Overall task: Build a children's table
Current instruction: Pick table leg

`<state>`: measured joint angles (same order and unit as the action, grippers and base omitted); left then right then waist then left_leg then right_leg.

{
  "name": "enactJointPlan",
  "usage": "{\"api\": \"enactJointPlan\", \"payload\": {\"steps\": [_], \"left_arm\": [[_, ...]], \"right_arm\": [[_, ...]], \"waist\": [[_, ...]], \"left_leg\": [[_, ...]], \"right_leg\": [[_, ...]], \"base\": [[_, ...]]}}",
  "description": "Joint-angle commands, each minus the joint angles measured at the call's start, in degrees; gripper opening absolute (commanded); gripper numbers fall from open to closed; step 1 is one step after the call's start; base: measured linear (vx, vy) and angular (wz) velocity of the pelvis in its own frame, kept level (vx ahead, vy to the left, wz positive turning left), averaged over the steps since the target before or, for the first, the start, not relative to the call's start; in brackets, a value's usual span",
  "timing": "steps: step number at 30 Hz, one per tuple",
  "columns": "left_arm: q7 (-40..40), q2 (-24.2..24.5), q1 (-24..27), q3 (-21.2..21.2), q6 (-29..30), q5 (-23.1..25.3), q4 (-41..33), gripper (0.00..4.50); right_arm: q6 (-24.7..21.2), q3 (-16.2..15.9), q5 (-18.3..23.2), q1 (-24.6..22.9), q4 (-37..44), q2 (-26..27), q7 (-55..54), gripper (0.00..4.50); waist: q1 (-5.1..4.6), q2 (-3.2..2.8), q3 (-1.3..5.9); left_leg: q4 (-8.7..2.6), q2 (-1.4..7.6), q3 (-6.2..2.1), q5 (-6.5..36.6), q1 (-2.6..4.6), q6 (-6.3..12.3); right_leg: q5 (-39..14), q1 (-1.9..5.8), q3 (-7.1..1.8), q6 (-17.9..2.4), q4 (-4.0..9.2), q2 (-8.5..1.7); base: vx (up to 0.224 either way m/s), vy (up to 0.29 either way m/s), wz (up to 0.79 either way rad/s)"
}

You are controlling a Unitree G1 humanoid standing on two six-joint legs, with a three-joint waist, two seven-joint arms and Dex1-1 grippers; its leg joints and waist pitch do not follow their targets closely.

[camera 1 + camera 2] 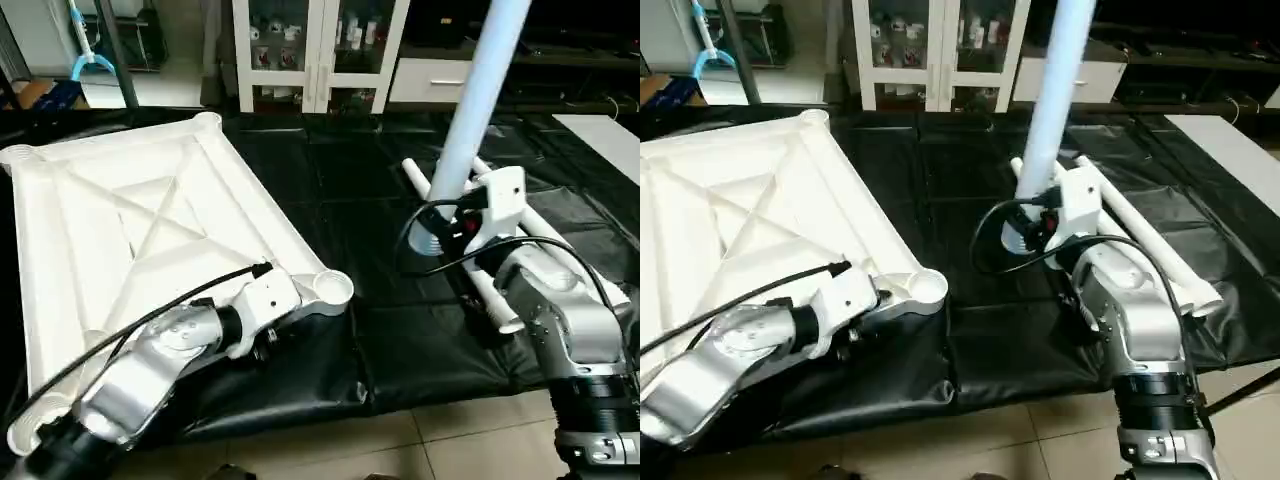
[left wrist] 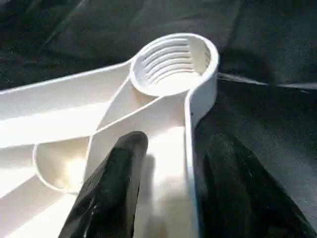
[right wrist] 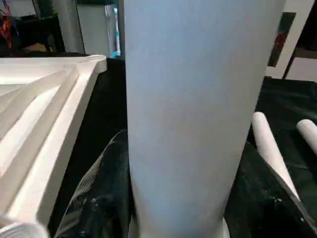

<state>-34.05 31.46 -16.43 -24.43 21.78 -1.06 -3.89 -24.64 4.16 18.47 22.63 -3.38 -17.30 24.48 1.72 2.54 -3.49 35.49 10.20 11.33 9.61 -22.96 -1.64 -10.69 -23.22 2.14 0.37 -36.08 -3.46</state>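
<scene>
Barely begun: no leg seated yet, near corner socket (image 2: pixel 173 62) empty and threaded. Tabletop (image 1: pixel 150 230) upside down on black-covered desk (image 1: pixel 340 210), white, X-ribbed. Left hand (image 2: pixel 171 198) open astride tabletop's rim beside that socket. Right hand (image 3: pixel 183 198) grasping upright tapered leg (image 1: pixel 480 110); spare legs (image 1: pixel 1160 250) lying beside.

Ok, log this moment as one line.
left gripper: open astride tabletop rim by corner socket | right gripper: holds leg upright | spare legs: on black cover

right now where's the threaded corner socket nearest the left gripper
In the left eye view, the socket sits at the tabletop's near right corner, just beyond the left gripper.
</scene>
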Motion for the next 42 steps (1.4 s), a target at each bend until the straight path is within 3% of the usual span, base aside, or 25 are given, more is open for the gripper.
{"api": "enactJointPlan", "payload": {"steps": [1,2,3,4,5,7,9,10,12,13,14,15,16,23,25,26,28,34,36,37,39,41,42], "left_arm": [[1.1,-0.1,-1.7,0.0,-0.7,1.8,1.7,1.93],[0.1,0.3,-1.9,-0.9,-1.0,2.6,2.2,1.85],[-0.9,0.8,-1.8,-1.8,-1.1,3.1,2.4,1.76],[-1.4,1.1,-1.8,-2.3,-1.2,3.4,2.5,1.66],[-2.7,1.9,-1.2,-3.6,-1.1,4.3,2.6,1.66],[-3.3,2.3,-0.6,-4.4,-1.1,5.1,2.9,1.47],[-2.6,1.6,-0.1,-3.9,-1.0,5.4,3.6,1.24],[-2.2,1.1,0.1,-3.3,-0.5,5.0,3.9,1.17],[-1.9,0.9,0.0,-3.1,-0.6,5.1,4.3,0.97],[-1.9,0.7,0.1,-2.9,-0.3,4.9,4.7,0.87],[-1.9,0.7,0.1,-2.9,-0.3,4.9,4.7,0.79],[-2.2,0.8,0.2,-2.9,-1.1,4.9,4.9,0.79],[-2.8,0.7,0.4,-2.6,-1.1,4.4,4.8,0.51],[-2.8,0.7,0.4,-2.6,-1.1,4.4,4.8,0.51],[-3.3,0.3,1.0,-2.1,-1.6,3.7,4.5,0.23],[-3.3,0.3,1.0,-2.1,-1.6,3.7,4.5,0.18],[-3.7,-0.4,2.1,-1.8,-3.1,3.2,4.0,0.15],[-9.4,1.1,2.6,-3.5,-5.1,1.8,2.9,0.01],[-10.0,1.2,2.3,-3.7,-5.0,1.8,2.6,0.01],[-10.3,1.0,1.9,-4.2,-5.1,2.4,2.9,0.01],[-10.7,0.7,1.7,-4.4,-5.0,3.0,3.2,0.01],[-10.8,0.4,1.8,-4.2,-4.9,2.8,3.0,0.01],[-11.0,0.2,1.8,-4.1,-4.8,2.8,3.0,0.01]], "right_arm": [[-0.1,1.0,1.6,-1.7,2.4,-0.1,1.0,1.90],[0.3,0.7,1.5,-3.0,3.1,0.1,1.2,1.90],[0.6,0.3,1.1,-3.8,3.4,0.1,1.2,1.90],[0.8,0.1,0.9,-4.3,3.5,0.1,1.3,1.90],[1.4,-0.3,-0.3,-5.0,3.6,0.3,0.3,1.90],[1.5,0.2,-0.3,-5.1,3.8,1.0,-0.8,1.90],[1.3,1.3,0.0,-5.0,4.4,1.5,-2.0,1.90],[1.3,1.7,0.1,-5.0,4.8,1.5,-2.3,1.90],[0.8,1.9,0.4,-5.0,5.2,1.6,-2.7,1.90],[0.0,2.1,0.4,-5.3,6.3,1.6,-3.3,1.90],[0.0,2.1,0.4,-5.3,6.3,1.6,-3.3,1.90],[-0.7,1.7,0.6,-5.8,7.4,1.5,-3.3,1.90],[-0.8,1.5,0.6,-6.0,7.8,1.5,-3.3,1.90],[-0.8,1.5,0.6,-6.0,7.8,1.5,-3.3,1.90],[-1.0,0.8,0.1,-6.4,8.3,1.9,-3.7,1.90],[-1.0,0.8,0.1,-6.4,8.3,1.9,-3.7,1.90],[-1.6,-0.1,0.0,-6.9,9.1,3.0,-4.2,1.90],[-0.8,-1.4,2.7,-3.5,4.1,4.2,0.6,1.90],[-0.6,-1.4,3.7,-2.4,2.4,4.6,2.4,1.90],[-0.8,-1.4,5.8,-0.7,-0.4,4.9,6.2,1.90],[-1.6,-1.4,7.8,1.0,-2.6,5.0,10.3,1.90],[-2.0,-1.3,8.8,2.4,-4.8,4.8,13.4,1.90],[-2.0,-1.4,9.1,3.1,-5.9,4.6,14.9,1.90]], "waist": [[-0.36,-1.33,3.74],[-0.17,-2.43,3.79],[-0.30,-1.95,3.69],[-0.32,-1.61,3.79],[-0.17,-2.70,3.79],[-0.54,-2.22,3.75],[-0.67,-2.29,3.69],[-0.79,-2.80,3.58],[-0.90,-2.80,3.56],[-0.96,-2.53,3.57],[-1.06,-2.82,3.55],[-1.17,-2.76,3.54],[-1.27,-2.69,3.55],[-1.67,-2.83,3.49],[-1.66,-2.77,3.46],[-1.94,-1.31,3.44],[-1.69,-2.03,3.39],[-1.73,-2.11,3.29],[-2.09,-1.62,3.23],[-1.85,-1.79,3.29],[-1.82,-1.45,3.21],[-1.77,-1.58,3.20],[-1.91,-1.26,3.17]], "left_leg": [[-4.96,2.79,-2.00,21.2,2.41,-5.10],[-5.03,2.79,-2.16,21.4,2.47,-5.23],[-5.03,2.81,-1.99,22.0,2.54,-5.09],[-4.99,2.74,-2.09,22.2,2.44,-4.84],[-5.07,2.73,-2.24,22.0,2.35,-4.91],[-5.03,2.63,-2.15,22.0,2.11,-4.56],[-4.95,2.56,-2.10,21.0,1.98,-3.87],[-4.85,2.55,-2.08,21.9,2.20,-3.80],[-4.75,2.46,-2.16,22.8,2.35,-3.71],[-4.79,2.50,-2.24,22.8,2.31,-3.53],[-4.83,2.52,-2.28,23.2,2.41,-3.62],[-4.83,2.54,-2.30,23.5,2.45,-3.66],[-4.86,2.52,-2.36,24.1,2.53,-3.69],[-4.98,2.48,-2.58,25.8,2.56,-3.82],[-4.95,2.44,-2.53,26.0,2.65,-3.76],[-4.85,2.44,-2.28,25.7,2.47,-3.38],[-4.87,2.49,-2.45,24.4,2.45,-3.13],[-4.96,2.47,-2.46,26.6,2.94,-3.45],[-4.85,2.41,-2.56,27.7,3.00,-3.42],[-4.78,2.52,-2.53,27.7,3.30,-3.44],[-4.89,2.66,-2.46,27.7,3.30,-3.36],[-5.16,2.79,-2.55,27.8,3.22,-3.61],[-5.23,2.82,-2.53,27.6,3.13,-3.66]], "right_leg": [[-18.7,1.07,-2.53,-7.2,5.31,-3.65],[-17.8,1.10,-2.52,-7.6,5.23,-3.73],[-18.0,0.91,-2.50,-7.5,5.59,-3.54],[-18.0,1.17,-2.47,-7.9,5.37,-3.66],[-17.8,1.23,-2.48,-8.2,5.28,-3.77],[-18.3,1.42,-2.47,-8.5,5.34,-3.72],[-19.6,1.44,-2.51,-8.5,5.39,-3.89],[-21.7,1.17,-2.52,-8.5,5.69,-3.94],[-24.4,1.07,-2.42,-7.7,5.95,-3.91],[-25.8,1.06,-2.38,-7.2,5.98,-3.96],[-26.5,0.90,-2.32,-6.9,6.14,-3.92],[-26.8,0.82,-2.29,-6.8,6.19,-3.90],[-27.6,0.72,-2.29,-6.3,6.27,-3.89],[-29.1,0.58,-2.18,-5.9,6.55,-3.99],[-29.3,0.45,-2.18,-5.8,6.63,-3.96],[-29.9,0.44,-2.16,-5.6,6.80,-3.89],[-30.8,0.42,-2.27,-5.3,6.73,-4.17],[-31.6,-0.06,-2.28,-4.9,6.97,-4.01],[-32.6,-0.09,-2.12,-5.4,7.01,-4.13],[-32.6,-0.26,-2.22,-5.4,7.04,-4.25],[-31.9,-0.24,-2.22,-5.7,7.07,-4.19],[-30.6,0.01,-2.13,-6.3,6.77,-4.23],[-30.4,0.08,-2.11,-6.4,6.78,-4.24]], "base": [[0.000,0.000,0.00],[0.000,0.000,0.00],[0.000,0.000,0.00],[0.000,0.000,0.00],[0.000,0.000,0.00],[0.000,0.000,0.00],[0.000,0.000,0.00],[0.000,0.000,0.00],[0.000,0.000,0.00],[0.000,0.000,0.00],[0.000,0.000,0.00],[0.000,0.000,0.00],[0.000,0.000,0.00],[0.000,0.000,0.00],[0.000,0.000,0.00],[0.000,0.000,0.00],[0.000,0.000,0.00],[0.000,0.000,0.00],[0.000,0.000,0.00],[0.000,0.000,0.00],[0.000,0.000,0.00],[0.000,0.000,0.00],[0.000,0.000,0.00]]}}
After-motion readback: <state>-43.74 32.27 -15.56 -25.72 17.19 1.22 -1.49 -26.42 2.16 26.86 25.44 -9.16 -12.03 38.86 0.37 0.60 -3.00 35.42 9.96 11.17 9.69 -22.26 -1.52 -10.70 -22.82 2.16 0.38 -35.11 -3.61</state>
